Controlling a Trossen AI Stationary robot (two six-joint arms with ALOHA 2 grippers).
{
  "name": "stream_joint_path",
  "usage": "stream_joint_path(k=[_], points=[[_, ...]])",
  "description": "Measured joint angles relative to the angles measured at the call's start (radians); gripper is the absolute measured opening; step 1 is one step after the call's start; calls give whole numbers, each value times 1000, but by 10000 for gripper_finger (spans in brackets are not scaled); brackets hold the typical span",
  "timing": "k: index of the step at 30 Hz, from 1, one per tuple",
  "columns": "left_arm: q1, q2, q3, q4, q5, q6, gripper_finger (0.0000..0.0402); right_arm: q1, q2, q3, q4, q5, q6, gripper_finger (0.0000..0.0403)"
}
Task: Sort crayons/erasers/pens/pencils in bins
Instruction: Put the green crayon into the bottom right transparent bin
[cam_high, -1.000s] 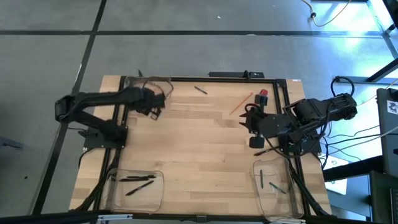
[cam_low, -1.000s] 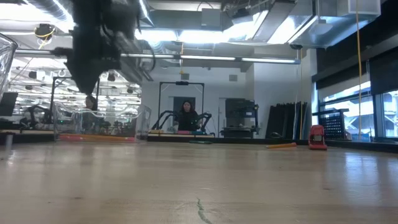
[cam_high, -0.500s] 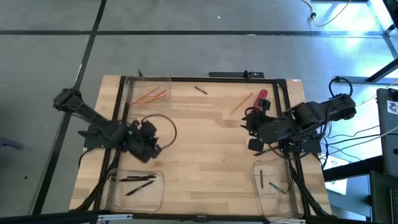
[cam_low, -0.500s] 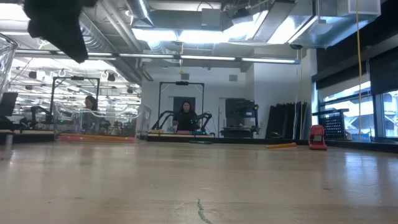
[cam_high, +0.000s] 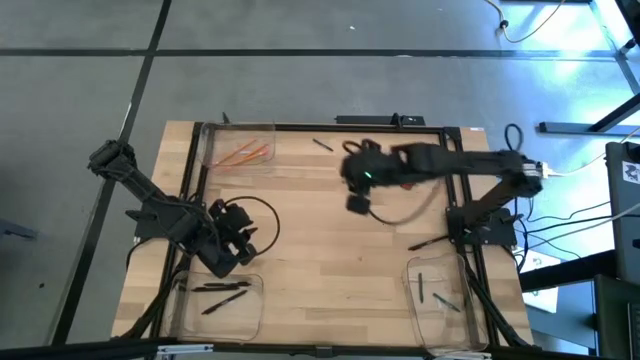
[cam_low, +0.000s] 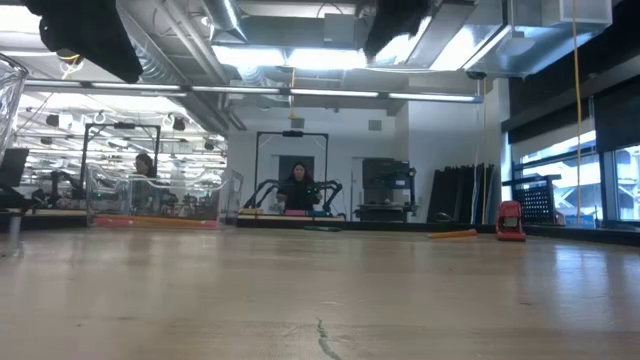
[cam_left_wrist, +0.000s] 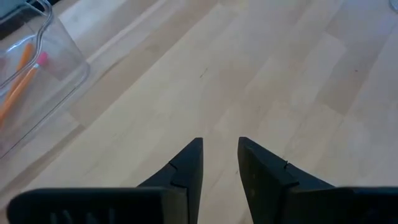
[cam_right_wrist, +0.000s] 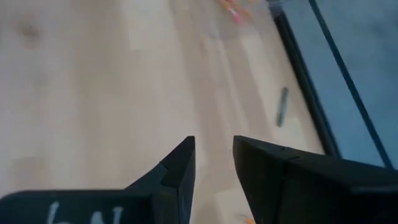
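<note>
My left gripper (cam_high: 238, 232) hovers open above bare wood just beyond the near-left bin (cam_high: 215, 300), which holds black pens (cam_high: 222, 290). My right gripper (cam_high: 350, 172) hangs open over the table's far middle, nothing between its fingers. One black pen (cam_high: 321, 145) lies flat near the far edge, also visible as the pen (cam_right_wrist: 282, 106) in the right wrist view. Orange pencils (cam_high: 245, 152) lie in the far-left bin (cam_high: 212, 150). Another pencil (cam_low: 452, 234) lies on the table, hidden in the high view by the right arm.
A near-right bin (cam_high: 445, 295) holds a few small sticks. A dark stick (cam_high: 430, 242) lies by the right arm's base. A red object (cam_low: 510, 222) stands at the far right. A black rail (cam_high: 330, 127) frames the table. Bare wood fills the middle.
My left gripper has swung from over the far-left bin toward the near edge, turning as it went, and stopped beside the near-left bin. My right gripper has swept from the table's right side toward the far middle and sunk a little. The pencils in the far-left bin now show.
</note>
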Motion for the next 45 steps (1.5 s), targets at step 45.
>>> stream_joint_path(k=[45], points=[[77, 0, 0, -22, -224, 202, 95, -564, 520, 0, 404, -432, -440, 111]])
